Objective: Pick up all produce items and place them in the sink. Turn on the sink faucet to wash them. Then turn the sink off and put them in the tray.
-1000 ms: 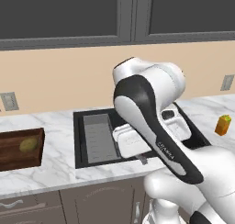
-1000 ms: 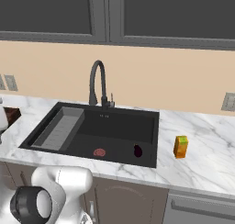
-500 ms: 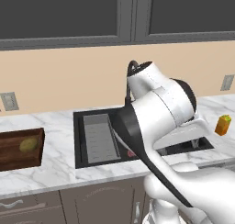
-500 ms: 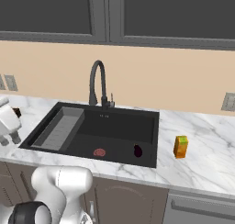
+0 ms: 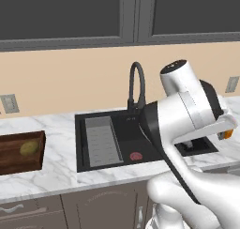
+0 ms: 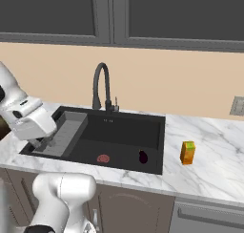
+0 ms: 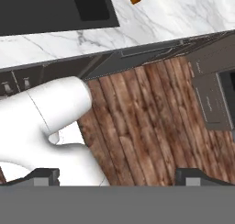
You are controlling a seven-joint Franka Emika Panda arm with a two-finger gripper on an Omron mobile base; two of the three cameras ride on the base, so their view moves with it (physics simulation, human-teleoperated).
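The olive-yellow produce item [image 5: 29,147] lies in the brown wooden tray [image 5: 14,161] at the counter's left end. In the black sink [image 6: 125,132], near its front right corner, sits the dark purple produce item [image 6: 143,156]. The black gooseneck sink faucet [image 6: 101,85] stands behind the basin, and no water shows. My gripper [image 7: 117,178] is open and holds nothing; its fingertips [image 7: 46,175] stand wide apart. It is pulled back in front of the counter and points down at the wooden floor and cabinet fronts, well away from both produce items.
A flat red disc [image 6: 103,158] lies on the sink floor beside the grey ribbed rack [image 6: 62,136]. An orange block with a green top [image 6: 188,152] stands on the marble counter [image 6: 209,165] right of the sink. My white arm [image 5: 187,125] hides the sink's right part in the left base view.
The arm has swung round and risen, and the hand has come further into the right base view from the left. The gripper stays open. Both produce items lie where they were.
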